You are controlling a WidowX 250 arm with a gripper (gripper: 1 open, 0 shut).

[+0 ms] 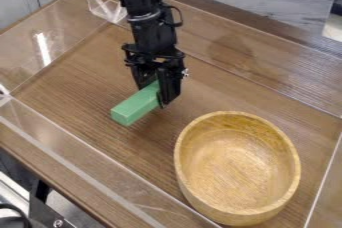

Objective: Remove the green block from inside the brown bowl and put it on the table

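While the end effector [162, 94] is clamped narrow on the upper right end of the green block [135, 106], you are at the lifting step: the block is still outside the brown bowl [239, 164] and tilted, its lower left end down at or very near the surface [254, 57], near the middle of it. The bowl sits empty toward the front right corner, apart from the block. The black arm comes down steeply from the back edge. Your next move, as I judge it, is to keep the jaws closed on the block and go on lifting it slowly off the table, then carry it toward the bowl
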